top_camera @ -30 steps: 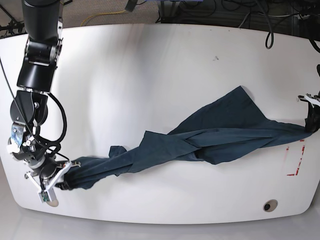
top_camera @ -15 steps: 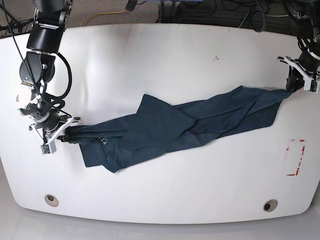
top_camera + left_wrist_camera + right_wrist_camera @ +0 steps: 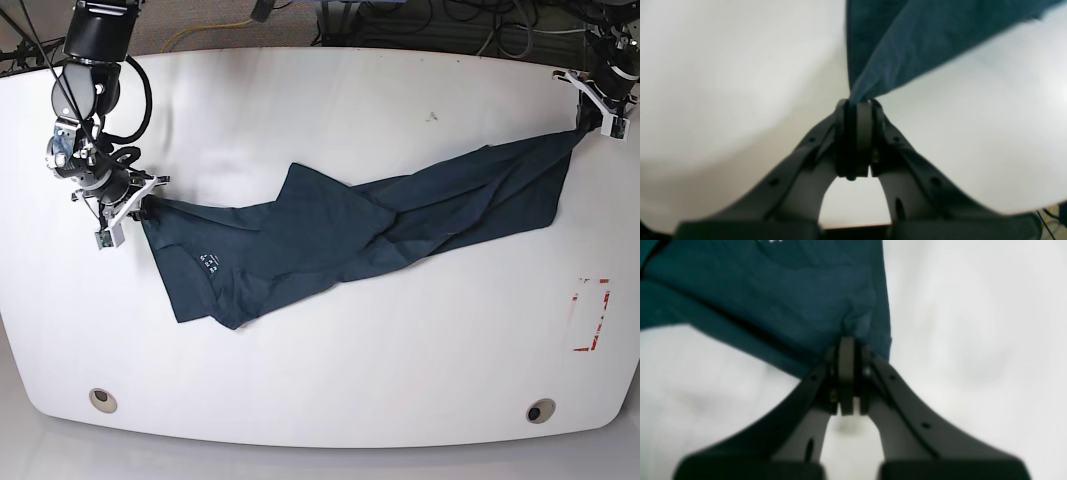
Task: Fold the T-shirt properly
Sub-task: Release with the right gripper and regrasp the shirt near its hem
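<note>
The dark navy-teal T-shirt (image 3: 350,230) is stretched in a twisted band across the white table (image 3: 330,360), from the left side up to the far right corner. A tiny white mark (image 3: 210,259) shows near its left end. My right gripper (image 3: 135,208) at the left of the base view is shut on the shirt's left corner; the right wrist view shows its fingertips (image 3: 846,346) pinching the cloth (image 3: 773,290). My left gripper (image 3: 590,117) at the top right is shut on the other corner, with the cloth (image 3: 913,36) fanning out from its fingertips (image 3: 857,106).
Red tape marks (image 3: 590,315) lie near the table's right edge. Two round holes (image 3: 100,399) (image 3: 540,410) sit by the front edge. Cables (image 3: 500,35) run behind the far edge. A small dark speck (image 3: 433,117) is on the tabletop.
Both grippers have moved toward the far side of the table, dragging the shirt with them. The cloth has spread wider at its left end, and the white mark now shows.
</note>
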You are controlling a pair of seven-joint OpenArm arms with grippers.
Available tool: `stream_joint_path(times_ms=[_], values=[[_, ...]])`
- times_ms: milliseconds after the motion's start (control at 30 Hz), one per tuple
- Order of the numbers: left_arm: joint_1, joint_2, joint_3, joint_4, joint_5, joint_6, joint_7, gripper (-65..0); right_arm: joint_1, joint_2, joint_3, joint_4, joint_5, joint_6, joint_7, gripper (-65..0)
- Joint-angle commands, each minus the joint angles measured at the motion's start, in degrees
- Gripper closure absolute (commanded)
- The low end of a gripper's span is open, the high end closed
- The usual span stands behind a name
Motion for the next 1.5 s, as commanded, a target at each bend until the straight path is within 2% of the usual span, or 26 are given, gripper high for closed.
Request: stream_joint_path(times_ms=[0,100,267,400,467,567,633,833,933,1067,1200,1300,1467], values=[[0.07,-1.30,-2.17,-0.77,-0.86,0.36,-1.42,0.0,-0.46,0.26,2.59,1.17,0.62,0.26,1.21,0.0],[0.07,-1.30,-3.49,-2.26,-0.86,0.36,-1.42,0.0,-1.96,-0.53,5.32,1.25,0.62,0.53,1.21,0.0],[0.07,-1.30,-4.54,-2.61,-0.86,0.36,-1.42,0.0,-2.93,-0.71,6.46,1.34,0.62,4.48,0.86,-1.3],[0.16,-1.21,-4.45,-2.35,-0.86,0.36,-1.42,0.0,-3.89,-2.82,6.63,4.33,0.62,5.27,-0.99,-16.5],[0.16,-1.12,-4.45,-2.44,-0.86,0.36,-1.42,0.0,-4.95,-4.22,7.69,8.73,0.62,5.36,-1.95,-27.1],[0.16,-1.04,-4.45,-2.35,-0.86,0.36,-1.42,0.0,-5.83,-6.68,8.13,13.91,0.62,6.15,-3.27,-37.4],[0.16,-1.04,-4.45,-2.35,-0.86,0.36,-1.42,0.0,-6.18,-8.53,8.13,17.61,0.62,7.56,-5.03,-40.9],[0.16,-1.04,-4.45,-2.35,-0.86,0.36,-1.42,0.0,-4.51,-14.33,7.95,19.80,0.62,11.87,-9.07,-39.8],[0.16,-1.04,-4.45,-2.70,-0.86,0.36,-1.42,0.0,-3.01,-17.41,7.95,19.36,0.62,12.48,-11.62,-39.8],[0.16,-1.04,-4.45,-2.44,-0.86,0.36,-1.42,0.0,-2.05,-21.10,6.81,19.36,0.36,12.31,-11.80,-39.8],[0.16,-1.04,-4.37,-2.61,-0.77,0.36,-1.42,0.0,-1.17,-22.60,3.21,18.22,0.09,12.13,-11.62,-39.8],[0.16,-1.04,-4.37,-2.35,-0.77,0.36,-1.42,0.0,0.24,-23.48,2.85,14.44,0.00,11.69,-11.45,-39.8],[0.16,-1.04,-4.37,-2.61,-0.77,0.36,-1.42,0.0,2.09,-23.39,2.77,9.78,0.00,7.82,-9.07,-35.8]])
